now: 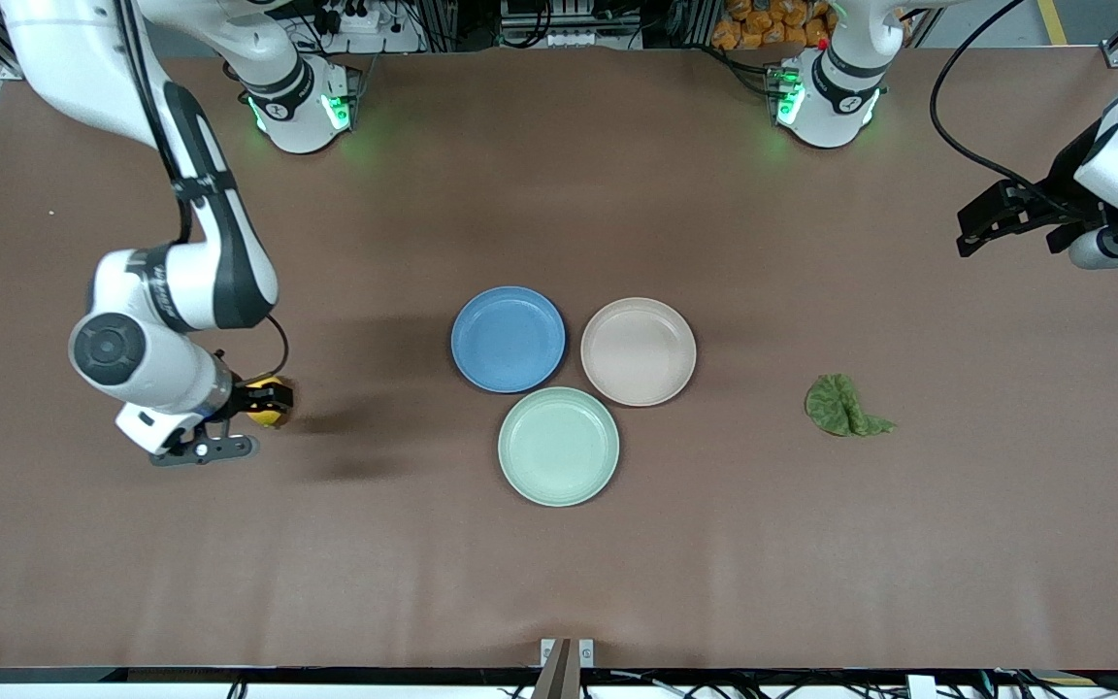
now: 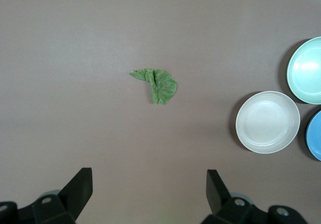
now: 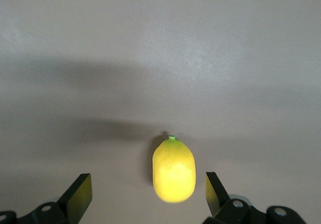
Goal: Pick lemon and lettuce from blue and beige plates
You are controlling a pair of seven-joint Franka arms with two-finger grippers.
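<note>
Right gripper (image 1: 263,401) above the right arm's end of the table, fingers apart above the small oval bright yellow lemon (image 3: 173,170), apparently just set down. Round matte blue plate (image 1: 508,339) and beige plate (image 1: 638,350) bare. Dark green wrinkled lettuce leaf (image 1: 843,406) lies on the tabletop toward the left arm's end. Left gripper (image 1: 981,228) waits high, fingers apart.

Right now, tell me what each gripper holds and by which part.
Nothing is held. The right gripper is open, its jaws well above the lemon. The left gripper is open, above the table near the lettuce.
</note>
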